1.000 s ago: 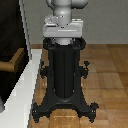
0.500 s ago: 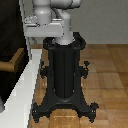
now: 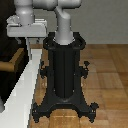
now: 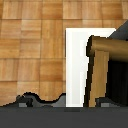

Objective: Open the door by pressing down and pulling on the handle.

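The door [image 3: 5, 75] is a dark panel at the exterior view's left, set in a white frame [image 3: 26, 87]. The tan-brown handle [image 3: 13, 62] juts from it. My gripper [image 3: 25, 49] hangs from a white block above the frame edge, just above the handle and toward the exterior view's right of it, without touching it. Its fingers [image 3: 30, 50] stand apart and hold nothing. In the wrist view the handle [image 4: 104, 56] shows as a bent tan bar over the dark door [image 4: 120, 75], beside the white frame [image 4: 77, 65]. The fingertips show at the bottom edge there.
The black ribbed robot pedestal [image 3: 62, 70] stands in the middle on spread feet [image 3: 45, 107], close beside the frame. Wooden parquet floor [image 3: 107, 75] lies toward the exterior view's right.
My gripper has swung steadily toward the exterior view's left, from above the pedestal to over the frame edge near the handle. The door and the handle have not moved.
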Motion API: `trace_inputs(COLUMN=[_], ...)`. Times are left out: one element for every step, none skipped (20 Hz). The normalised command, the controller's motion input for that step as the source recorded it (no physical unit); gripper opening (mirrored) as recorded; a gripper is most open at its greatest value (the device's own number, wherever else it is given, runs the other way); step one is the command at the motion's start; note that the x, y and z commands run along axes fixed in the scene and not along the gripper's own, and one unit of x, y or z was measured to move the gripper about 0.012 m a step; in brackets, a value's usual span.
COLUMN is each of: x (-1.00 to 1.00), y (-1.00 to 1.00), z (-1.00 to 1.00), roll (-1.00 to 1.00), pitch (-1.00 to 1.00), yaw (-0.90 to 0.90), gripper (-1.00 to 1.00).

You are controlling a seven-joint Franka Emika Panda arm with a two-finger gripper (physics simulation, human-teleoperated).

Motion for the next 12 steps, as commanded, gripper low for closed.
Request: trace_inputs(x=[0.00, 0.00, 0.00, 0.00, 0.00, 0.00, 0.00, 0.00, 0.00, 0.00, 0.00, 1.00], y=[0.00, -1.00, -1.00, 0.00, -1.00, -1.00, 0.00, 0.00, 0.00, 0.00, 0.00, 0.00], z=[0.00, 0.00, 0.00, 0.00, 0.00, 0.00, 0.00, 0.00, 0.00, 0.00, 0.00, 0.00], roll=[0.00, 0.00, 0.00, 0.00, 0.00, 0.00, 0.00, 0.00, 0.00, 0.00, 0.00, 0.00], pitch=[0.00, 0.00, 0.00, 0.00, 0.00, 0.00, 0.00, 0.00, 0.00, 0.00, 0.00, 0.00], yaw=[0.00, 0.00, 0.00, 0.00, 0.00, 0.00, 0.00, 0.00, 0.00, 0.00, 0.00, 0.00], gripper=[1.00, 1.00, 1.00, 1.00, 1.00, 1.00, 1.00, 1.00, 1.00, 1.00, 1.00, 1.00])
